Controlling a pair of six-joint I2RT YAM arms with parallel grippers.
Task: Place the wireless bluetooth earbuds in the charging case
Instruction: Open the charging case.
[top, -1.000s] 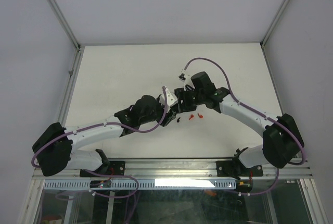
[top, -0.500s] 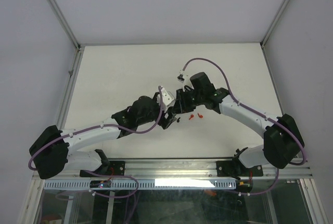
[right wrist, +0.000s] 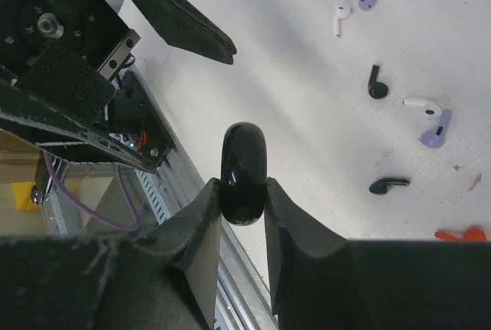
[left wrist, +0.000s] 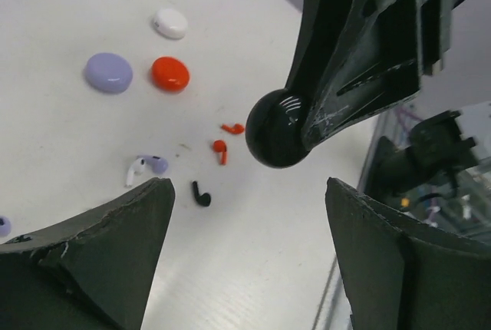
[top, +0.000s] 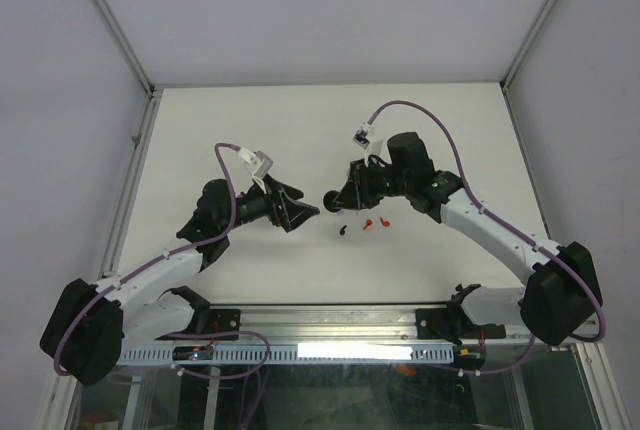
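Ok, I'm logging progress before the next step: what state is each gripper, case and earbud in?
left gripper: open, empty.
right gripper: shut on black case.
black case: held, looks closed.
lavender case: closed, on table.
red case: closed, on table.
white case: closed, on table.
earbuds: loose on table, none in a case.

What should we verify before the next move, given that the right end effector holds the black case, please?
1. Right end effector shut on the black case: ok.
2. Left end effector open and empty: ok.
3. Left end effector apart from the case: ok.
4. Case lid open: not ok, it looks closed.
5. Black earbuds lying free on the table: ok.
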